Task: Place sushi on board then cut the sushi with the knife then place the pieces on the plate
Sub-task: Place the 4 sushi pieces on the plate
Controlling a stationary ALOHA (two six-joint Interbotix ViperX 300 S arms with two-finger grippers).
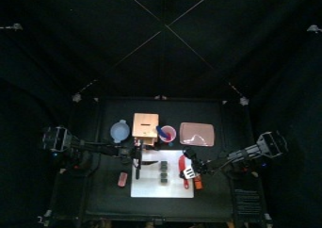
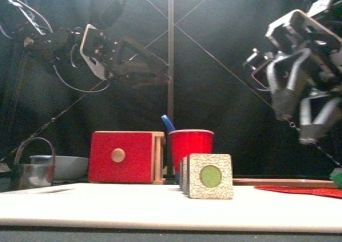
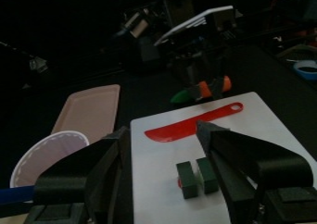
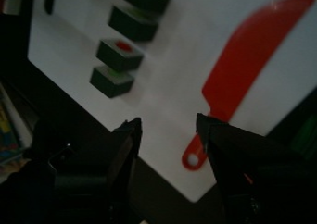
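Right end effector [image 4: 168, 121] released above red toy knife [image 4: 254, 47] lying flat on white board [image 4: 186, 43]; light, stiff plastic, likely slippery, so grip the handle. Left end effector [image 3: 161, 135] released.

The white board [image 1: 149, 189] is bare along its front. Sushi pieces [image 2: 207, 176] stand in a row mid-board; the red knife [image 3: 186, 126] lies just right. The wooden box [image 2: 127, 158] and red cup [image 2: 190, 146] block the back.

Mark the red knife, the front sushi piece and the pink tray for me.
red knife [image 4: 254, 43]: right wrist view, middle of the blade.
sushi piece [image 2: 209, 176]: front view, green centre of its face.
pink tray [image 3: 89, 112]: left wrist view, bare floor.
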